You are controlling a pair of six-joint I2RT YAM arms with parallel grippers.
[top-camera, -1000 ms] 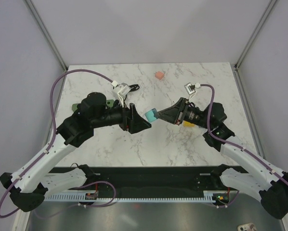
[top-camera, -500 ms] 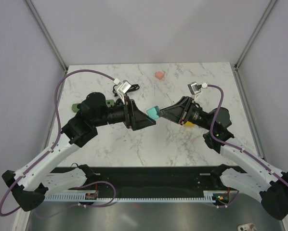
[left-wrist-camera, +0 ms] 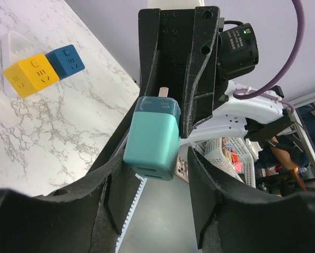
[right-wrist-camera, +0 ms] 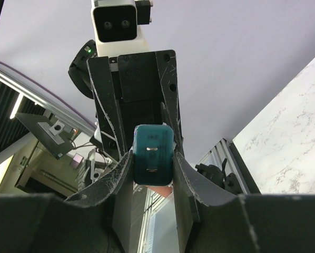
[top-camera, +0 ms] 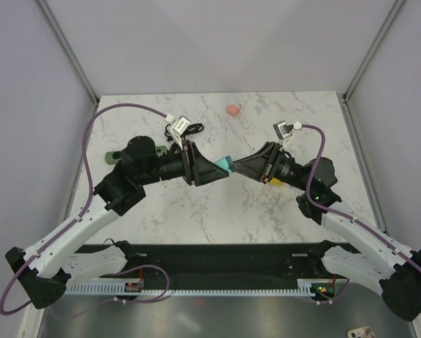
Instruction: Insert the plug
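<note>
The teal plug is held in mid-air above the table's middle, between the two grippers, which meet tip to tip. My right gripper is shut on the plug, whose two metal prongs face the right wrist camera. My left gripper is open, its fingers on either side of the plug's other end; the plug lies close to the left finger with a gap on the right. A small part of the green power strip shows at the left, mostly hidden behind my left arm.
A yellow block and a darker blue block lie on the marble table under my right arm. A small orange cube sits near the far edge. A black cable lies behind the left wrist.
My left gripper has moved right until its open fingers reach round the plug. My right gripper has held the plug throughout, lifting it and shifting slightly.
</note>
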